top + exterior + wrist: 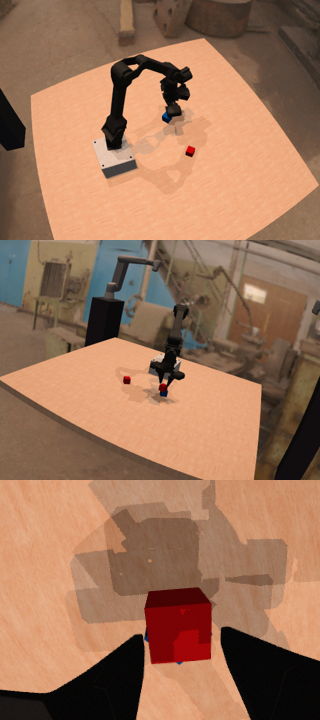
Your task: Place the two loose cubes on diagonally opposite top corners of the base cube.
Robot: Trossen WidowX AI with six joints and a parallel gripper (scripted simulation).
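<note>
The blue base cube (166, 118) (163, 394) stands on the wooden table (232, 129) (77, 395). One red cube (162, 387) (179, 632) rests on top of it and covers nearly all of it in the wrist view; only thin blue slivers show at its edges. My gripper (173, 111) (164, 384) (182, 638) is open and straddles this red cube, with a narrow gap on each side between finger and cube. In the top view the gripper hides this red cube. The second red cube (190, 150) (126, 380) lies alone on the table, well away from the base cube.
The arm's grey mounting block (115, 160) (155, 364) stands behind the cubes. A black pillar (10, 129) (103, 320) carrying another arm stands just off the table's edge.
</note>
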